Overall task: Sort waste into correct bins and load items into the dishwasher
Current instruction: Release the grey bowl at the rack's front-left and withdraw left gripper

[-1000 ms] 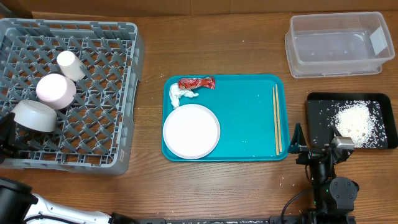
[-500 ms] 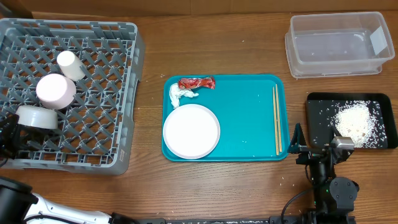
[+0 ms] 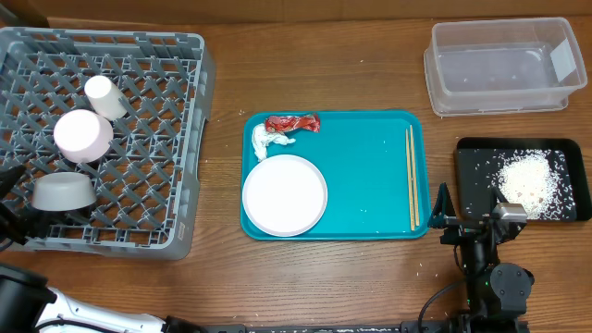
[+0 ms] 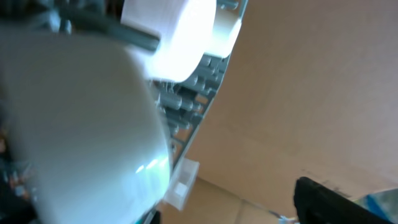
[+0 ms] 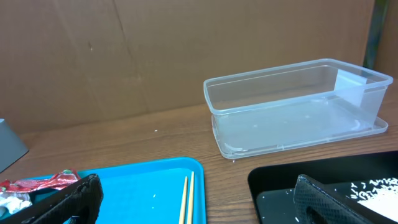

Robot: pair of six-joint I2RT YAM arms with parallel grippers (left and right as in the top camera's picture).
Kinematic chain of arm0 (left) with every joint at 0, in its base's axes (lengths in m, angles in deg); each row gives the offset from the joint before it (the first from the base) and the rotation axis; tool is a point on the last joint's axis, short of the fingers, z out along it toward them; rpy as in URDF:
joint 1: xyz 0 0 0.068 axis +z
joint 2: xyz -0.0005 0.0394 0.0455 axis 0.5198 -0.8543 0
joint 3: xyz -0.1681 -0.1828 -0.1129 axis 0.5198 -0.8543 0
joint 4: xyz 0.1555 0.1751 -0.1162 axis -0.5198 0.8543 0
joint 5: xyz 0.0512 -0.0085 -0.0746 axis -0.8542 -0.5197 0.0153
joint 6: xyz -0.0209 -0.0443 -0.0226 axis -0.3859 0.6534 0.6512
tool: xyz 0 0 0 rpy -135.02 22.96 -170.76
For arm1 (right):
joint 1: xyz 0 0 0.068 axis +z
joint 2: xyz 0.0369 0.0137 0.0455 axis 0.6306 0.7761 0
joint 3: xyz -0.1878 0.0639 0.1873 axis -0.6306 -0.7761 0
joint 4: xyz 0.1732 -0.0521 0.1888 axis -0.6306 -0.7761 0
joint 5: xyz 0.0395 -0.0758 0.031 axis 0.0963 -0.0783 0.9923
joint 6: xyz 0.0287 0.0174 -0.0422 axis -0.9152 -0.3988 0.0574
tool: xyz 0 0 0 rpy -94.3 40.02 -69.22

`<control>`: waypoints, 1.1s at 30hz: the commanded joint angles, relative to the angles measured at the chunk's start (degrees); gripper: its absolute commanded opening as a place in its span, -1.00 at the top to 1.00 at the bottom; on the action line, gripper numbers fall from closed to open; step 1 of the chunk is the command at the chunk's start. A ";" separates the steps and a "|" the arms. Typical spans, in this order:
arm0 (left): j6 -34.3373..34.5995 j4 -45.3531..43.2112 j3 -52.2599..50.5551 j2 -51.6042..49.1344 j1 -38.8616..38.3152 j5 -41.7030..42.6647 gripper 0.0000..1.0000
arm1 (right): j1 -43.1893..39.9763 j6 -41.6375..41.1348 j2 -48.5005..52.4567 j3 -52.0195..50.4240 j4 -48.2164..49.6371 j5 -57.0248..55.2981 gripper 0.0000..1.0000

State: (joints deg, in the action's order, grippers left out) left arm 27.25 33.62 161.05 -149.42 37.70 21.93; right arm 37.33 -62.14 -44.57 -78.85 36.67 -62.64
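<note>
The grey-green bowl (image 3: 63, 192) lies in the front left of the grey dishwasher rack (image 3: 176, 139), near a white cup (image 3: 104, 96) and a pinkish round dish (image 3: 81, 135). My left gripper (image 3: 13, 206) is at the rack's left edge beside the bowl, open. In the left wrist view the bowl (image 4: 74, 118) fills the left side and stands apart from the dark finger (image 4: 323, 202). On the teal tray (image 3: 370, 185) lie a white plate (image 3: 284, 194), a white tissue wad (image 3: 270, 141) and a red wrapper (image 3: 292, 123). My right gripper (image 5: 199, 208) hangs open and empty just right of the tray.
A clear tub (image 3: 504, 65) stands at the back right. A black tray (image 3: 472, 162) holding loose white grains sits in front of it. A pair of chopsticks (image 3: 411, 176) lies along the teal tray's right side. A brown wall closes off the back.
My left gripper has opened and let go of the grey-green bowl, which has dropped toward the rack's front and now rests in it. The right arm has not moved.
</note>
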 commanded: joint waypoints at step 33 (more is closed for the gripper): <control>5.44 12.33 18.99 5.38 -8.70 -23.93 0.92 | 0.20 0.37 -0.44 -0.61 0.33 0.24 -1.00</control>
State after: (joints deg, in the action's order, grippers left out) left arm 34.68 46.45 178.82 -146.23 34.40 0.81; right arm 37.31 -62.14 -44.57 -78.85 36.67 -62.64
